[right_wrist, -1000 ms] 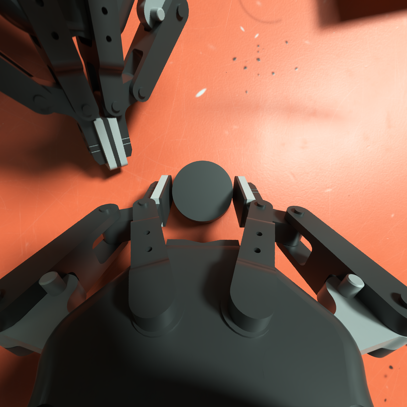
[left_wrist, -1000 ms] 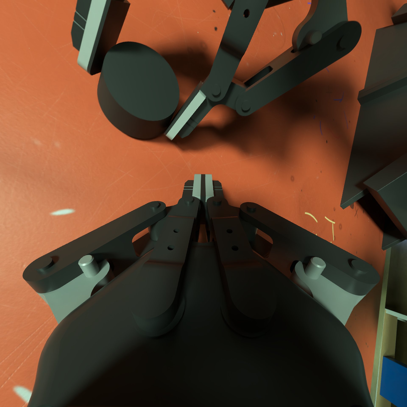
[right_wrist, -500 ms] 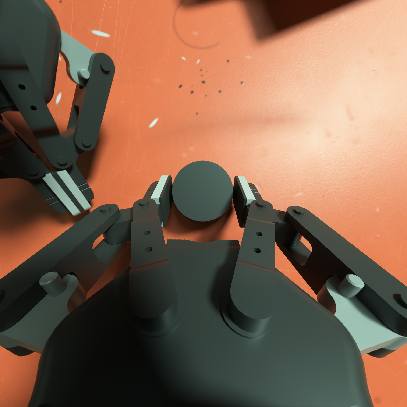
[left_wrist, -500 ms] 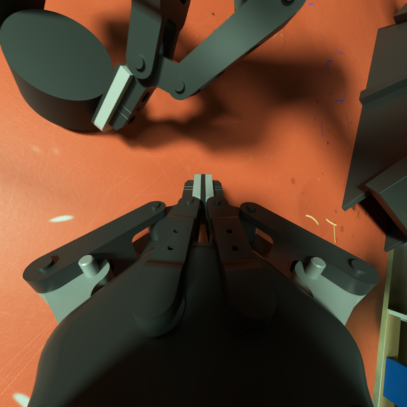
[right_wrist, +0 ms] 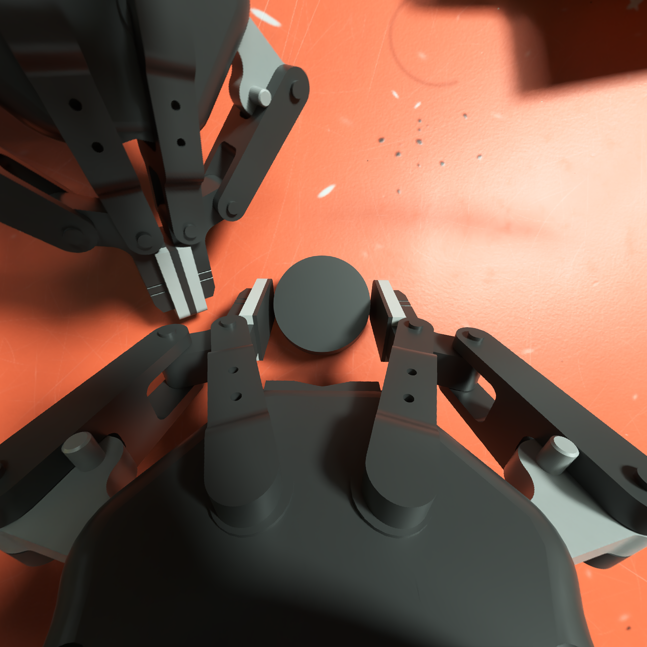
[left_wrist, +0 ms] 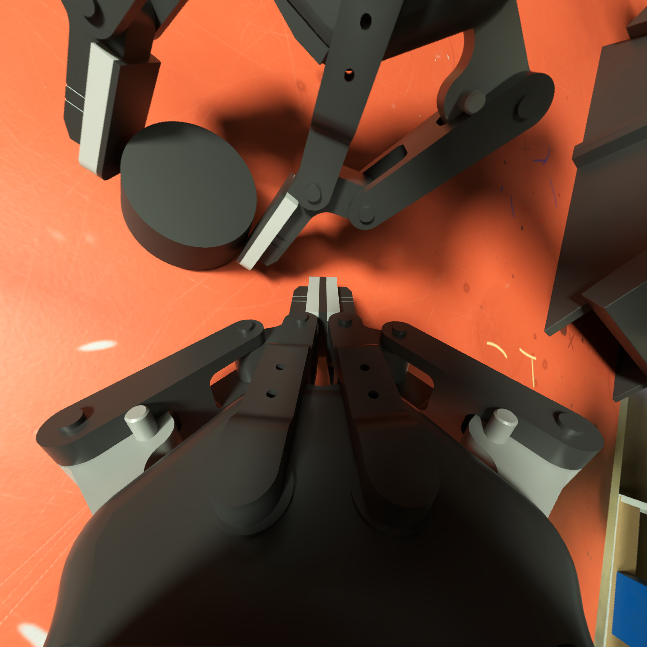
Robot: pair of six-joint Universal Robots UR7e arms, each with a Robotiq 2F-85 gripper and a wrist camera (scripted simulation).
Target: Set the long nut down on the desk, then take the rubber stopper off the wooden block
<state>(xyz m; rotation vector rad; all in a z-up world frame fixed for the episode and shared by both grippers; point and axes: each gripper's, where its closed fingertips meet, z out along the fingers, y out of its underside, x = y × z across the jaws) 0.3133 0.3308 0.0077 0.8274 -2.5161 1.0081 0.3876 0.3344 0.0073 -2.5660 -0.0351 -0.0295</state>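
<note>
Spreading under both tools, the orange table (right_wrist: 490,245) is scuffed. The right tool (right_wrist: 321,315) grips the dark rubber stopper (right_wrist: 321,304) between its pads; just beside it, the left tool (left_wrist: 322,294) is fully closed, empty.

Dark grey rubber stopper (right_wrist: 321,304) between the right gripper (right_wrist: 321,315)'s pale pads; scuffed orange desk (right_wrist: 490,245) beyond; dark grey left gripper (left_wrist: 322,294), whitish pads.
</note>
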